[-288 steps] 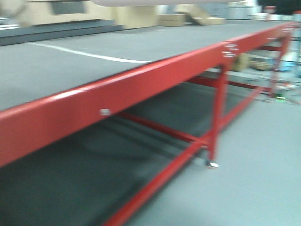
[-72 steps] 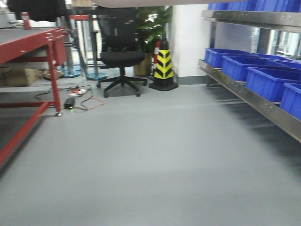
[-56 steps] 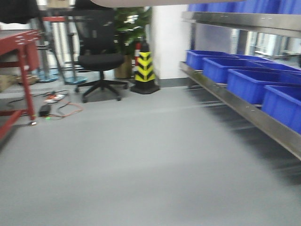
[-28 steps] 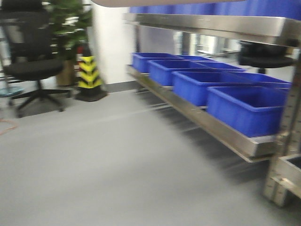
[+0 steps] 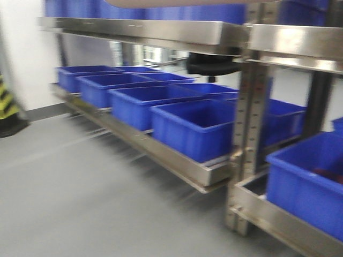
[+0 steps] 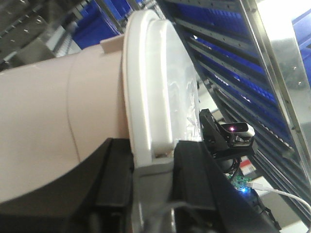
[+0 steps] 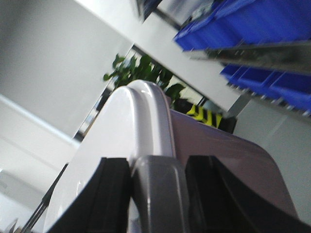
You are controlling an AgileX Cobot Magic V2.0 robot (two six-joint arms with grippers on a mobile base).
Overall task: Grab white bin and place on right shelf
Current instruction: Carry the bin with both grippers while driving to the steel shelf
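The white bin is held up between both arms; only a pale strip of it [image 5: 177,2] shows along the top edge of the front view. In the left wrist view its pinkish side [image 6: 48,121] and white lid rim [image 6: 150,92] fill the frame, and my left gripper [image 6: 153,148] is shut on the grey end handle [image 6: 151,194]. My right gripper [image 7: 158,165] is shut on the other grey handle [image 7: 158,191], beside the lid [image 7: 97,160]. The right shelf [image 5: 161,31], a steel rack with a shiny front rail, stands ahead.
Several blue crates [image 5: 193,128] fill the rack's lower tier [image 5: 177,160]. A perforated steel upright [image 5: 247,134] divides two bays, with another blue crate [image 5: 311,182] at the right. A black-and-yellow cone [image 5: 6,107] shows at the left edge. Grey floor [image 5: 80,198] lies in front.
The front view has swung right, from the red table past the office chair and the cone to the steel rack with blue crates. The bin stays at the top edge.
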